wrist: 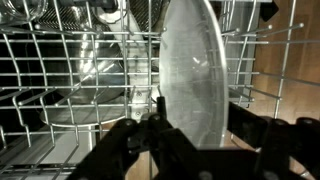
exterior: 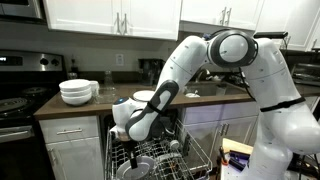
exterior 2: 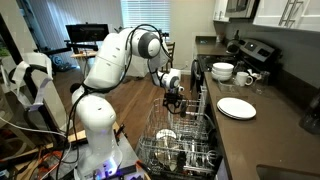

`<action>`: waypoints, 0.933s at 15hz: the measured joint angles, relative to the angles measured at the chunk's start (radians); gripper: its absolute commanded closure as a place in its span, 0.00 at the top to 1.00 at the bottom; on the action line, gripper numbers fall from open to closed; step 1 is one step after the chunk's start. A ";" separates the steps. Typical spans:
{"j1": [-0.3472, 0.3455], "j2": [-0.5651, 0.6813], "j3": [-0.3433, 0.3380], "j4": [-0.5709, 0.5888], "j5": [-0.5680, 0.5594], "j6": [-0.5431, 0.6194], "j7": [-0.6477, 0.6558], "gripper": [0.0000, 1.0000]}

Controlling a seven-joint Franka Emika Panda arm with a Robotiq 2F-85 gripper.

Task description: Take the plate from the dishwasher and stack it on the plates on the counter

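Barely started: round pale grey-white dinner plate (wrist: 195,75) stands upright mid-frame in dark dishwasher (exterior 2: 183,140) rack, black gripper (exterior 2: 174,100) fingers either side of its rim, clamped or not unclear; lift and stacking on right-side low white plate stack (exterior 2: 236,107) remain.

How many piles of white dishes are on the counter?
2: a bowl stack by the stove, and a low plate stack nearer the dishwasher. More may be hidden.

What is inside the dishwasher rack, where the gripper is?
A plate stands on edge in the rack, beside other dishes. The gripper covers part of its rim.
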 measured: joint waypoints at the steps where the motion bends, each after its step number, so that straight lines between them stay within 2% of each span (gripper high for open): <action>1: -0.011 0.000 0.010 0.001 0.010 -0.008 -0.002 0.50; 2: -0.022 0.000 0.018 0.005 0.024 -0.017 -0.007 0.48; 3: -0.032 0.000 0.026 0.010 0.035 -0.028 -0.013 0.50; 4: -0.042 0.000 0.033 0.016 0.045 -0.044 -0.018 0.38; 5: -0.052 0.000 0.039 0.024 0.056 -0.060 -0.024 0.43; 6: -0.060 -0.001 0.043 0.032 0.068 -0.074 -0.030 0.40; 7: -0.066 -0.003 0.046 0.040 0.078 -0.091 -0.036 0.42; 8: -0.072 -0.005 0.049 0.047 0.085 -0.105 -0.040 0.36; 9: -0.077 -0.007 0.050 0.054 0.090 -0.122 -0.041 0.17; 10: -0.080 -0.009 0.050 0.060 0.095 -0.138 -0.044 0.12; 12: -0.086 -0.013 0.050 0.069 0.102 -0.168 -0.055 0.10; 13: -0.088 -0.014 0.050 0.074 0.104 -0.182 -0.058 0.04; 14: -0.090 -0.016 0.050 0.077 0.105 -0.194 -0.061 0.03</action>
